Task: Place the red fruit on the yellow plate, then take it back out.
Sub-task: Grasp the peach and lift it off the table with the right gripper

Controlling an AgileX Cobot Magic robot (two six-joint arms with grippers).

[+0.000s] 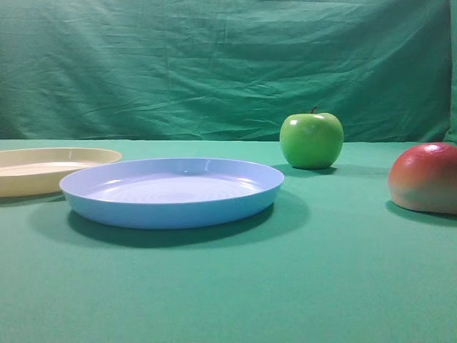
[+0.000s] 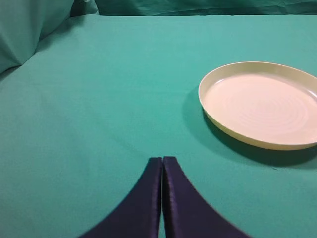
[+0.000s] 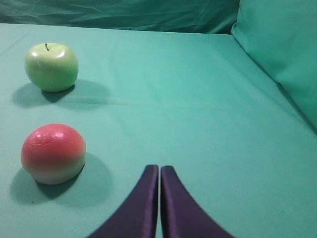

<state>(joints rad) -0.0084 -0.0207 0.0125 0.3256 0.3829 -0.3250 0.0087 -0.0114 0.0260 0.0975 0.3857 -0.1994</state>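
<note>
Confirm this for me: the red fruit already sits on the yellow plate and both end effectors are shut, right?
Not quite. The red fruit still lies on the green cloth; the left wrist view shows the yellow plate empty. Both the left end effector and the right end effector are shut.

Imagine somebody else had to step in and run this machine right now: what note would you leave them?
Left gripper: shut, holding nothing, above bare cloth, with the yellow plate ahead to its right.
Right gripper: shut, holding nothing, with the red fruit on the cloth to its left.
The yellow plate has nothing on it. A blue plate and a green apple also sit on the table; neither belongs to the job.
Done: nothing that shows.
Left: pick up the red fruit, set it on the yellow plate, then lift it back out.
</note>
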